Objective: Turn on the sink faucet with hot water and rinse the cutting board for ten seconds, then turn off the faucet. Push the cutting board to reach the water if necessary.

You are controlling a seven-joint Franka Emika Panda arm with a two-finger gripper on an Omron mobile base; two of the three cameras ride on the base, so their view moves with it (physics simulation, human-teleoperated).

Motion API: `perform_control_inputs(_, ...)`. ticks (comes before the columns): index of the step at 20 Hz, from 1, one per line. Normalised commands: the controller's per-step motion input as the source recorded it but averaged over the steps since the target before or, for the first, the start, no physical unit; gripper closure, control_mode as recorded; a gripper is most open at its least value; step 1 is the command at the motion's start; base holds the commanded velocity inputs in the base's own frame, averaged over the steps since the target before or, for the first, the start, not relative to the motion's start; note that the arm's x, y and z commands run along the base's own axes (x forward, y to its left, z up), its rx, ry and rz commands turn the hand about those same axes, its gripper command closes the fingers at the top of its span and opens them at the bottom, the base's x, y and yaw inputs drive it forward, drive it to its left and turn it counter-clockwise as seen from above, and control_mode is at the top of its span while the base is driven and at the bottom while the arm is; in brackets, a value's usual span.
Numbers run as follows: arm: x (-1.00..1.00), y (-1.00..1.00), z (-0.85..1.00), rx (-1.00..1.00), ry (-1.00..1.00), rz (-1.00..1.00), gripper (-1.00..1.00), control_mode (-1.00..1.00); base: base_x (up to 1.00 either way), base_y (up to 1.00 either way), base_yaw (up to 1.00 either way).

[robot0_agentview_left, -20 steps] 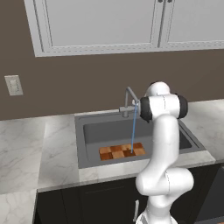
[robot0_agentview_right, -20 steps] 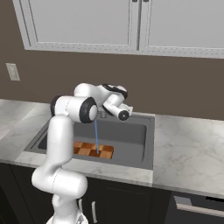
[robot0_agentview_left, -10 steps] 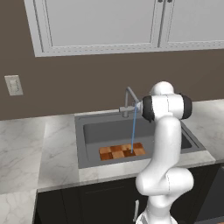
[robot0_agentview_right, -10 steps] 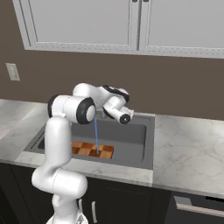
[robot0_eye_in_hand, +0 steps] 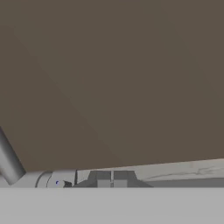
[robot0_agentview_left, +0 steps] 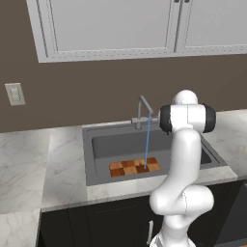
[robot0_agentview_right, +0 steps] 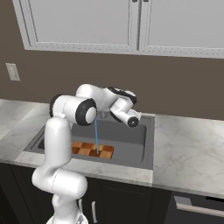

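Lying flat in sink point(robot0_agentview_left: 96, 144), cutting board point(robot0_agentview_left: 134, 167) long axis left-right, water point(robot0_agentview_left: 146, 142) falling vertically, end effector point(robot0_eye_in_hand: 112, 178) clenched empty.

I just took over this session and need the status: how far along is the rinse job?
Done: the faucet is on, and the water falls in a thin stream onto the cutting board lying in the sink, so no push looks needed.
In hand: the rinse itself; the shut gripper sits up by the faucet, facing the wall.
Left: finishing the rinse time, then turning the faucet off.
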Motion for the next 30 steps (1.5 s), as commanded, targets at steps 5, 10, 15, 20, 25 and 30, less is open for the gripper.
perform_control_inputs(5,0.0,-0.11,0.0,0.0,0.0,0.0,1.0,-1.0,0.0,0.0,0.0)
perform_control_inputs(10,0.0,0.0,0.0,0.0,0.0,0.01,1.0,-1.0,0.0,0.0,0.0)
perform_control_inputs(15,0.01,0.0,0.0,0.0,0.0,0.05,1.0,-1.0,0.0,0.0,0.0)
perform_control_inputs(20,0.07,0.0,0.0,0.0,0.0,0.14,1.0,-1.0,0.0,0.0,0.0)
perform_control_inputs(25,0.0,-0.05,0.0,0.0,0.0,0.22,1.0,-1.0,0.0,0.0,0.0)
perform_control_inputs(30,0.0,-0.02,0.0,0.0,0.0,0.18,1.0,-1.0,0.0,0.0,0.0)
